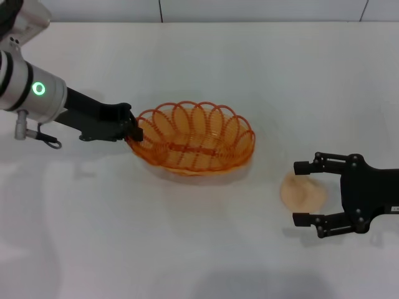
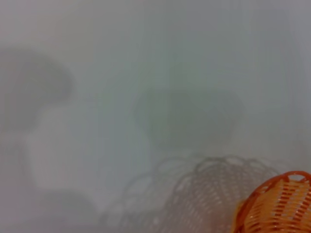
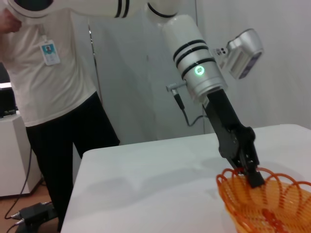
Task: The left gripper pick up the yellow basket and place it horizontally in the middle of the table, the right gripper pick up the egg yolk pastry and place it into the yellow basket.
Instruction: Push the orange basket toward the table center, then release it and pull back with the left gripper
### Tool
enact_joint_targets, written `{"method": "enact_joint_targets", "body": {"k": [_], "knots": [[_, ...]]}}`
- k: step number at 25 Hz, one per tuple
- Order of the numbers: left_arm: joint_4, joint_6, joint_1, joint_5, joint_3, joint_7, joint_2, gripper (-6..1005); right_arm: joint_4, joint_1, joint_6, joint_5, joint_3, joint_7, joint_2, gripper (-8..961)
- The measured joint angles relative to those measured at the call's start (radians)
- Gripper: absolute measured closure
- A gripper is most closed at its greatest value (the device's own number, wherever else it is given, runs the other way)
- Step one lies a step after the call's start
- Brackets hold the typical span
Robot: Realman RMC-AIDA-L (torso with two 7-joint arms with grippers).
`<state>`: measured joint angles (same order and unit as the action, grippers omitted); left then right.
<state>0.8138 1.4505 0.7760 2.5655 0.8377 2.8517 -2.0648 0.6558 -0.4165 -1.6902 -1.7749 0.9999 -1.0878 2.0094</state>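
Two hands are at work over the white tabletop [image 1: 206,249]. The left hand [image 1: 132,132] pinches the near-left end of the yellow basket's [image 1: 196,144] looped rim, which sits roughly mid-tabletop with its long side running across. The danger I see is on that side: a grip on one thin wire loop could drag or tip the light basket as the hand lets go and pulls away, leaving it skewed or shoved toward the pastry. On the other side, the right hand [image 1: 300,193] hovers well above the table with its fingers spread wide, one on each side of the egg yolk pastry [image 1: 303,192], not visibly pressing it. It holds nothing yet. Closing too hard could crush the soft dome; closing off-centre could squirt it sideways.
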Motion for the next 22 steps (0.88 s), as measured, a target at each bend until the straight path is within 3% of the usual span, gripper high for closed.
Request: {"method": "enact_joint_targets", "body": {"k": [15,22], "knots": [[-0.005,-0.014,-0.022,-0.015,0.0,0.028,-0.012,846,-0.001,0.026,-0.018,-0.002,0.002,0.004,-0.001,81],[0.003,0.009,-0.026,-0.016,0.014,0.023,-0.009,569,0.0,0.027,-0.029,0.0,0.0,0.005,-0.003,81]]}}
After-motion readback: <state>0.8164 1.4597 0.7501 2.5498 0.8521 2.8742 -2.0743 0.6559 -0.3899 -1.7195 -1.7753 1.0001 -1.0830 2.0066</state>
